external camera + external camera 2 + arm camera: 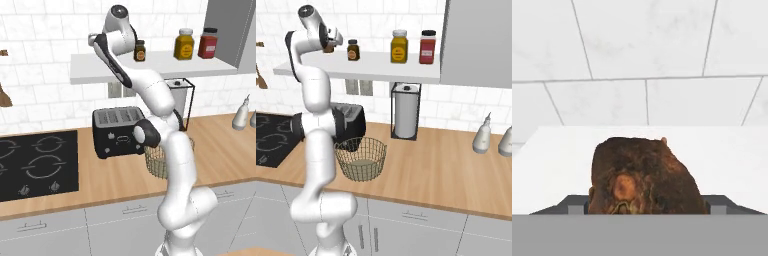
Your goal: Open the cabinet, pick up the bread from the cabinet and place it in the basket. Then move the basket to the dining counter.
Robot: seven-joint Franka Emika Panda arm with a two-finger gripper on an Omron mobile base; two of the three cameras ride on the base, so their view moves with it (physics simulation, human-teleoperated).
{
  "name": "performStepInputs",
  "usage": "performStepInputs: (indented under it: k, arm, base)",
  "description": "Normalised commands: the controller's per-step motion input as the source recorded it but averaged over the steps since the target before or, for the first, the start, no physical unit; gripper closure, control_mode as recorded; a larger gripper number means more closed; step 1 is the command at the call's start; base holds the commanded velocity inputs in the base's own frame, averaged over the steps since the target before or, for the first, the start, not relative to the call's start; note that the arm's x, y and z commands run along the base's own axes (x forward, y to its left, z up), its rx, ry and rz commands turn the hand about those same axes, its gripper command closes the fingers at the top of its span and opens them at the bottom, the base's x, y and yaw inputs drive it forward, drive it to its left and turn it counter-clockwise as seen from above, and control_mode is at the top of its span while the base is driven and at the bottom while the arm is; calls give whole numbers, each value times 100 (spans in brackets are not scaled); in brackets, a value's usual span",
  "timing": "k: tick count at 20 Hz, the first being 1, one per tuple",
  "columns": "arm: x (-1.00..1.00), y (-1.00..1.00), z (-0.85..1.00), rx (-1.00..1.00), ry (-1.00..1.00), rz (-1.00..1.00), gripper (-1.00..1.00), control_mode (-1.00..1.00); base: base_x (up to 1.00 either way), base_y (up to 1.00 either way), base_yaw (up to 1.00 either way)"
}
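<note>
The dark-brown bread (643, 172) sits at the left end of the white cabinet shelf (381, 67), in front of the tiled wall. My gripper (644, 207) is raised to the shelf with its two fingers pressed against the loaf's left and right sides, shut on it. From the right base view, the gripper (332, 43) shows with the bread (329, 48) as a small brown patch at its tip. The tan wire basket (361, 158) stands on the wood counter below, partly hidden behind my arm in the left base view (158, 163). The loaf's underside is hidden.
A brown-filled jar (353, 50), a yellow jar (399, 46) and a red jar (427, 47) stand on the shelf to the right. The grey cabinet door (476, 42) is at the right. A black toaster (118, 131), hob (35, 165), paper-towel holder (405, 117) and bottles (482, 135) occupy the counter.
</note>
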Motion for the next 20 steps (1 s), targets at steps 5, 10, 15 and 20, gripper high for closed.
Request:
performStepInputs:
  k: [5, 10, 15, 20]
  arm:
    - [-100, -9, -1, -6, -23, 0, 100, -100]
    - [-100, -33, -15, -10, -25, 4, 100, -100]
    - [-100, -45, -11, -2, -16, 4, 100, -100]
    - [-100, -62, -29, 0, -2, 1, 100, -100]
  base:
    - [0, 0, 0]
    - [0, 0, 0]
    - [0, 0, 0]
    - [0, 0, 0]
